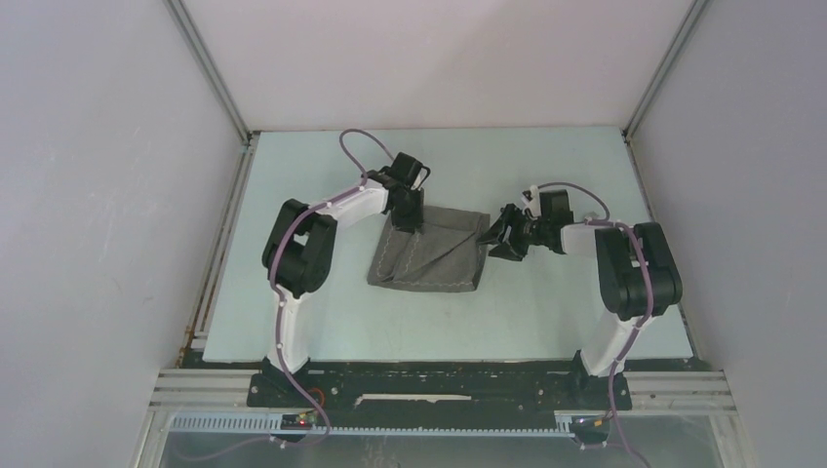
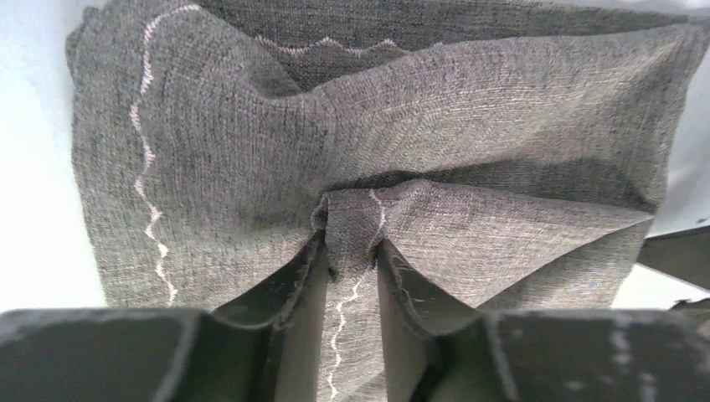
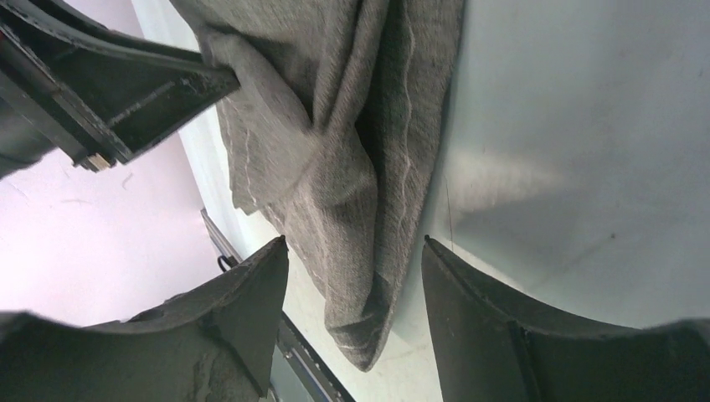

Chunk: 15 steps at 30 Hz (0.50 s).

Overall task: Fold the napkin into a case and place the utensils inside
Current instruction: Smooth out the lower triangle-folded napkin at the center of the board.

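The grey napkin (image 1: 429, 252) lies folded and rumpled in the middle of the table. My left gripper (image 1: 403, 216) is at its far left corner; in the left wrist view the left gripper (image 2: 350, 247) is shut on a raised fold of the napkin (image 2: 402, 117), with cloth bunched between the fingertips. My right gripper (image 1: 497, 242) is at the napkin's right edge. In the right wrist view the right gripper (image 3: 356, 243) is open, and a hanging corner of the napkin (image 3: 352, 193) sits between the fingers without touching them. The utensils are out of view.
The pale table (image 1: 546, 312) is enclosed by grey walls with aluminium rails (image 1: 210, 68) at the back corners. The left arm's finger (image 3: 126, 92) shows in the right wrist view, close to the right gripper. The arm bases stand on the black rail (image 1: 439, 390) at the near edge.
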Motion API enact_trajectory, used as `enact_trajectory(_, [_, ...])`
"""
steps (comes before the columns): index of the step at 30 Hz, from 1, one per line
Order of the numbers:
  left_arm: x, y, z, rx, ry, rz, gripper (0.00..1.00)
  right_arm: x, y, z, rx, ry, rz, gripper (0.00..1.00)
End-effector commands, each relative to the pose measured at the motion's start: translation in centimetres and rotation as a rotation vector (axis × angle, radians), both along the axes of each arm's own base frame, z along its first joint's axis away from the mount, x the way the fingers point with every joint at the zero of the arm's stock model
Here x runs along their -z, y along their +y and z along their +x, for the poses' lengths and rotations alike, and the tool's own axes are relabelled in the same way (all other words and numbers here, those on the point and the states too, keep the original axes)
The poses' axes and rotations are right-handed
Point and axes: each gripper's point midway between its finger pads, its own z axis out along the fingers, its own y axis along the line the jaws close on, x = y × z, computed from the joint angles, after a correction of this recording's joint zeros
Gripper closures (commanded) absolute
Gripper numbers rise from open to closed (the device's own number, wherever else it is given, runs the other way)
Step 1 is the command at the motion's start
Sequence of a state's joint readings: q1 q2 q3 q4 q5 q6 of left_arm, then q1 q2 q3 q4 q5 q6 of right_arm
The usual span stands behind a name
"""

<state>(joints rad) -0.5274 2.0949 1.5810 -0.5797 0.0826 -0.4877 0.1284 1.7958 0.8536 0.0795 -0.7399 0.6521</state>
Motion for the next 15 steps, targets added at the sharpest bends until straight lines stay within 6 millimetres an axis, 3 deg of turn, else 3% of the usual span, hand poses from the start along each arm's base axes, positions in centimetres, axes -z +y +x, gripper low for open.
enact_trajectory(1, [-2.8, -1.5, 1.1, 0.005, -0.080, -0.085, 0.74, -0.8, 0.2, -2.3, -0.042, -0.014, 0.001, 0.32])
enact_trajectory(5, [-5.8, -1.9, -0.1, -0.001, -0.162, -0.103, 0.90, -0.5, -0.2, -3.7, -0.037, -0.006, -0.004, 0.32])
enact_trajectory(11, [-8.8, -5.2, -4.7, 0.054, -0.217, -0.131, 0.94, 0.1, -1.0, -5.2, -0.019, 0.013, 0.007, 0.32])
enact_trajectory(15, [-8.3, -8.4, -8.1, 0.119, -0.190, -0.162, 0.93, -0.3, -1.5, -5.6, 0.000, 0.007, 0.017, 0.32])
